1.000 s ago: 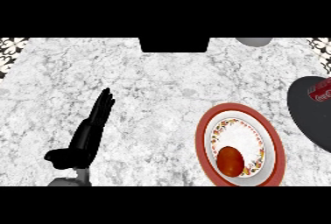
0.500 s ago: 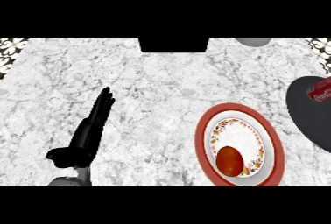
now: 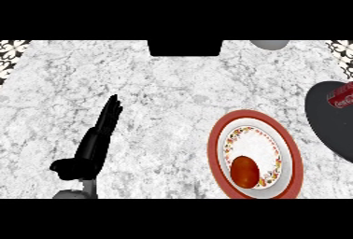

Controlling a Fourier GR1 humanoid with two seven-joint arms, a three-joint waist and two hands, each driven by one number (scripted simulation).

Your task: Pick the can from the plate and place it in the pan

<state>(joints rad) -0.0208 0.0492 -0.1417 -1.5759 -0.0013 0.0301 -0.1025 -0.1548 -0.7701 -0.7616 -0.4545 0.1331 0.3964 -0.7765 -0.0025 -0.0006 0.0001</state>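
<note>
A red can (image 3: pixel 341 95) lies on its side at the right edge of the head view, inside the dark pan (image 3: pixel 329 128), which the edge partly cuts off. Left of the pan sits a plate (image 3: pixel 215 145) with a red rim and a flowered white centre. A round orange-red fruit (image 3: pixel 244 170) sits on the plate's near part, and there is no can on it. My left hand (image 3: pixel 93 145) rests open at the lower left with its fingers straight and pointing up. It is far from the plate and pan. My right hand does not show.
The counter's top is white marble. A black block (image 3: pixel 185 47) stands at the back centre, and a grey rounded thing (image 3: pixel 269 44) sits at the back right. Patterned tiles show at both back corners.
</note>
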